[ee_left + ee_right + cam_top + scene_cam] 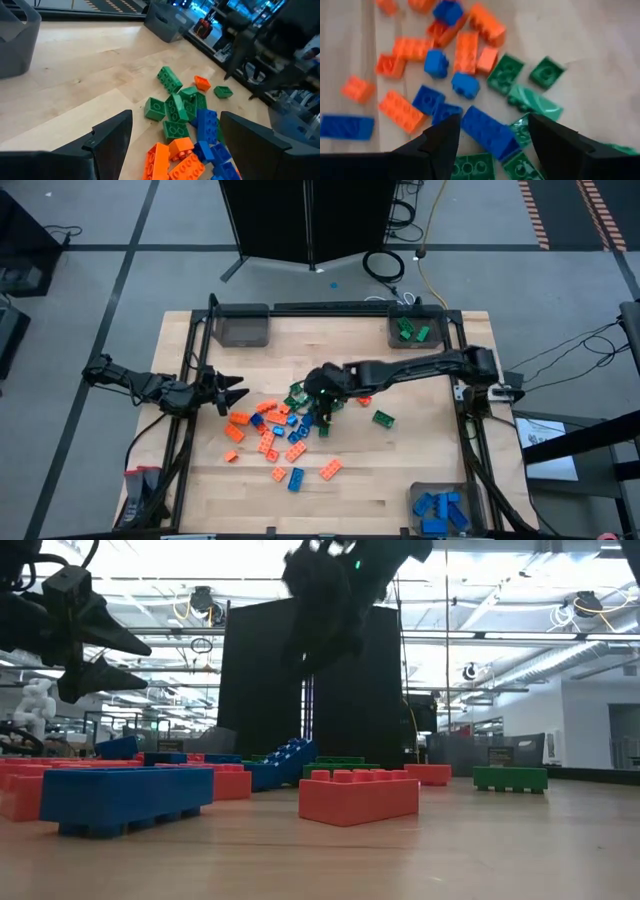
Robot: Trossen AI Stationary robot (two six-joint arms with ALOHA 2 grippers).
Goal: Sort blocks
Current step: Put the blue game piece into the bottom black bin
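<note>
Orange, green and blue blocks (285, 435) lie in a loose heap on the wooden table's middle. My right gripper (322, 408) hangs open above the pile's far right part, clear of it in the low view (335, 615). In the right wrist view its fingers (495, 135) stand over a blue oblong block (487, 131) with green blocks (532, 102) beside it. My left gripper (237, 394) waits open at the table's left, pointing at the pile (182, 125), nothing between its fingers (175, 137).
A grey bin (243, 328) stands at the far left corner. A bin with green blocks (415, 330) is at the far right, and a bin with blue blocks (440, 508) at the near right. One green block (383, 418) lies apart, right of the pile.
</note>
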